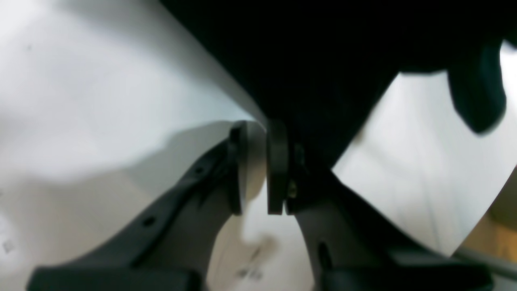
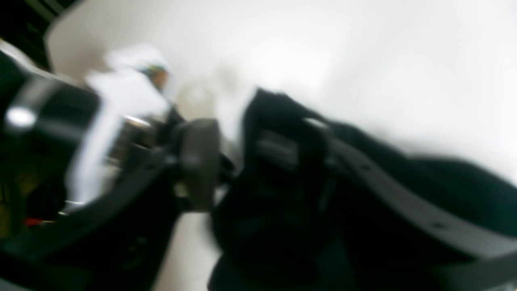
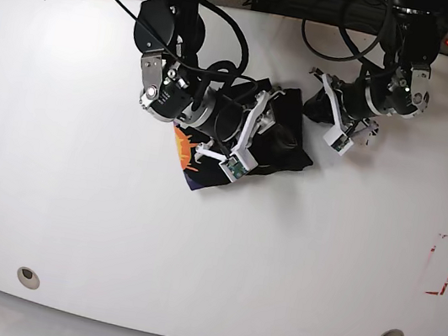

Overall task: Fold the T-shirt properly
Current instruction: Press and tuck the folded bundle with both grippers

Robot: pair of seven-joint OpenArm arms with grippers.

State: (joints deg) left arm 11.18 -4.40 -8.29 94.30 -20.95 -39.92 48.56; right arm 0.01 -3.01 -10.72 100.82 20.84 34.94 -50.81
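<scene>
1 black T-shirt (image 3: 283,147) bunched mid-tabletop (image 3: 71,220), btwn 2 arms. Left gripper (image 1: 261,169) narrow, pinching shirt edge. Right gripper (image 2: 238,161) parted w/ cloth between fingers; grip unclear.

— What lies around the scene?
— A white table (image 3: 71,220), red tape marks (image 3: 445,264) near its right edge, two round holes (image 3: 28,277) along its front, black cables (image 3: 341,20) behind.
</scene>
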